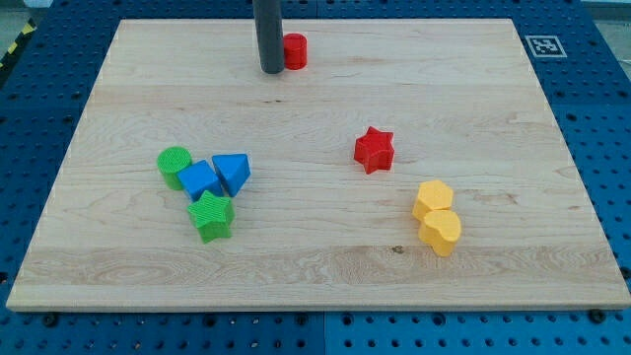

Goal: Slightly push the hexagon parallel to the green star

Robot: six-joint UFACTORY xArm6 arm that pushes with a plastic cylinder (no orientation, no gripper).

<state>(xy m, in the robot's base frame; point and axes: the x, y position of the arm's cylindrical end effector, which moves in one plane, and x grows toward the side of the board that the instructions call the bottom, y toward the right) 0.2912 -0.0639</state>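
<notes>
Yellow plastic hexagon block [440, 232] sits at five o'clock on the wooden table [493, 286], unpushed, well apart from the green star block [211, 215]; my tip [271, 70], no gripper, rests at twelve.

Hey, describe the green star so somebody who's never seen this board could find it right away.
Look at the wooden board, toward the view's lower left, where four blocks cluster. The green star is the lowest, below the blue cube. The only other green block, the green cylinder, is round.
</notes>
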